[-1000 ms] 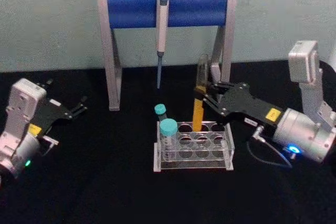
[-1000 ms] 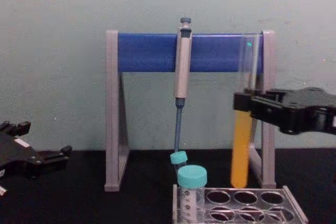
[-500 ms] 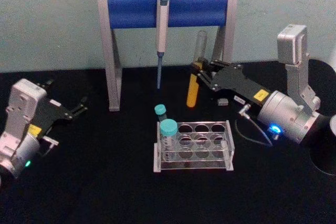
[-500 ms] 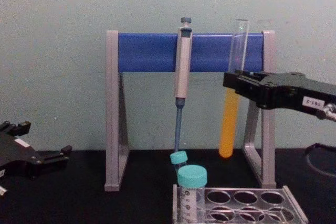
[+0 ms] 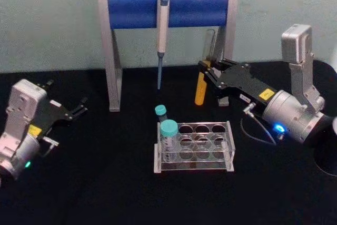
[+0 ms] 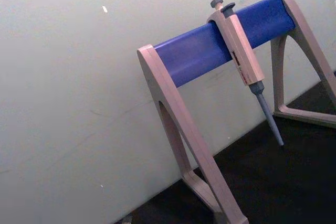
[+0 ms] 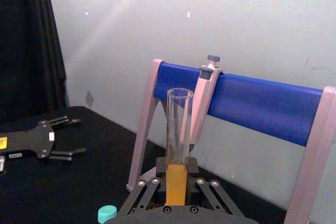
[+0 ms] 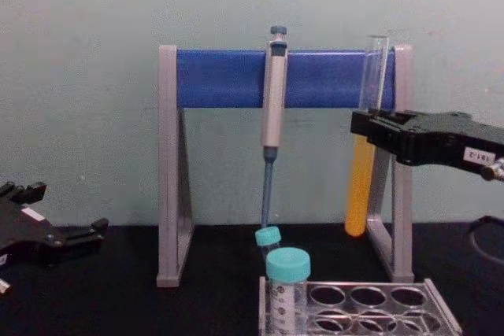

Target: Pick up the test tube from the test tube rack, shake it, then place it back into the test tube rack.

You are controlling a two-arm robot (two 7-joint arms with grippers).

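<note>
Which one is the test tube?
Find the tall stand with the blue bar. By its right leg, the right end effector holds a long, thin glass tube in the air. It's open-topped with orange liquid, unlike the short teal-capped tubes at the rack.

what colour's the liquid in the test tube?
Orange-yellow, in the test tube held by the right hand; clearest in the chest view.
</note>
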